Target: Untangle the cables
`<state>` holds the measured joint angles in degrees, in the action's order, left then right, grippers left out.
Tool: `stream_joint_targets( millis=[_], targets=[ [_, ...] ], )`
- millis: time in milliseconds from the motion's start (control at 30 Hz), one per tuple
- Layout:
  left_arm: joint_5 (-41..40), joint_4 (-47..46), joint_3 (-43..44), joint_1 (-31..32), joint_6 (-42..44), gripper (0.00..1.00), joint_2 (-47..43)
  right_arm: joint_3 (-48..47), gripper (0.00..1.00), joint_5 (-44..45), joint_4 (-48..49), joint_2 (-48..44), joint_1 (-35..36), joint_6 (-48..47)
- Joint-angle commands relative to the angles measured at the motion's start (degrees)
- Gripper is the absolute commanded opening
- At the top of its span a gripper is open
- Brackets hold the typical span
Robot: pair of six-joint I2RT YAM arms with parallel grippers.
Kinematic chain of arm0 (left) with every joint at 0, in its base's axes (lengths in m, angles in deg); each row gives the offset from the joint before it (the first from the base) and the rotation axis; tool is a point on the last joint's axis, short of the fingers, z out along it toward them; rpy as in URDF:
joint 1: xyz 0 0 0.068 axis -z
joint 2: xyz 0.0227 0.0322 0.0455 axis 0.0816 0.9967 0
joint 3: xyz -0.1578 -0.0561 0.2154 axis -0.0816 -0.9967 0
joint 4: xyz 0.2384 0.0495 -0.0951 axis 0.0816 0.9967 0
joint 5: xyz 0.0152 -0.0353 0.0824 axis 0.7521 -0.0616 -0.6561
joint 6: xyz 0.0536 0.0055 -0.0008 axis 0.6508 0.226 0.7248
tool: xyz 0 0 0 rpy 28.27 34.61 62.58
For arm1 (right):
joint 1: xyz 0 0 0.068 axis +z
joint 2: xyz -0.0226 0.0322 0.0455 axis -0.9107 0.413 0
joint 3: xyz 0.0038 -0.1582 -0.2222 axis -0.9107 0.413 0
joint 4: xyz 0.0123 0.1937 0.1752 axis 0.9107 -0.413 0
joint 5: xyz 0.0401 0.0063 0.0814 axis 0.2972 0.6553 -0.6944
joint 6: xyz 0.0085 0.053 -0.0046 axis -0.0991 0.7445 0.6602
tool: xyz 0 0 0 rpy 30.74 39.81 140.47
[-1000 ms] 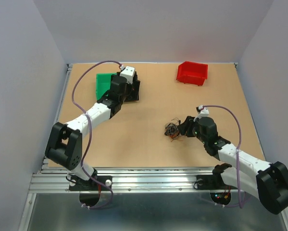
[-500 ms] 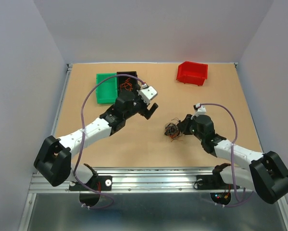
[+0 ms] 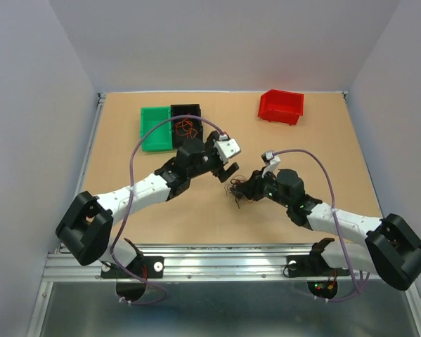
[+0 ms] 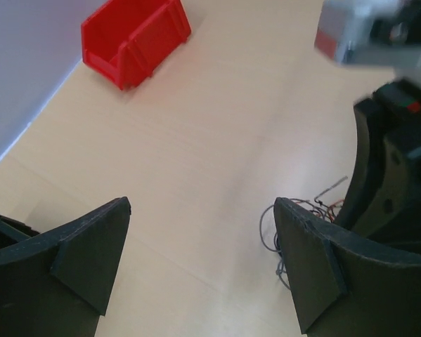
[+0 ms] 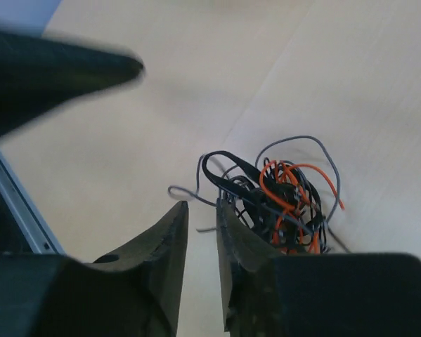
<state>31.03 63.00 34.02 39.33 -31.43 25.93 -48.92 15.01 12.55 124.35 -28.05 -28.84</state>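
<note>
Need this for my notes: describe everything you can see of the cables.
The cables are a small tangled bunch of very thin, flexible wires, orange, black and grey, looped, with loose ends sticking out. They lie on the tan table near its middle, against the right claw, whose jaws are almost closed; whether a strand is pinched is unclear. The open left claw is close, not touching.

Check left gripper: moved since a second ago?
Yes. The left gripper swung away from the green bin, rightward and nearer, toward the cables.
</note>
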Motion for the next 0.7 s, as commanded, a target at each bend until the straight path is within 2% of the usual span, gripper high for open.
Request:
stream_joint_targets(
  millis=[0, 100, 267, 367, 567, 667],
  targets=[
    [-1.77, -7.78, -6.8, -0.15, 4.97, 0.95, -0.09, -1.82, 0.38, 1.3, 3.92, -2.16, 0.06, -1.17],
    [0.23, -8.5, -8.39, -0.15, 5.5, 0.94, -0.79, -1.29, 0.47, 2.88, 3.39, -3.65, 0.06, -0.74],
    [4.89, -8.59, -11.28, -0.15, 7.08, 0.93, -6.05, 0.11, 0.5, 6.57, 1.29, -7.34, 0.06, -0.12],
    [6.4, -8.15, -12.43, -0.15, 7.97, 0.93, -7.82, 0.38, 0.51, 12.44, -1.44, -8.84, 0.14, -0.21],
    [-0.1, -6.39, -7.52, -0.15, 5.07, 0.93, -0.54, 0.38, 0.5, 19.67, -4.96, -9.72, 0.14, 1.37],
    [-0.9, -3.15, -3.39, -0.24, 3.84, 0.86, 4.81, 0.55, 0.49, 21.34, -6.01, -10.68, 0.06, 1.72]
  ],
)
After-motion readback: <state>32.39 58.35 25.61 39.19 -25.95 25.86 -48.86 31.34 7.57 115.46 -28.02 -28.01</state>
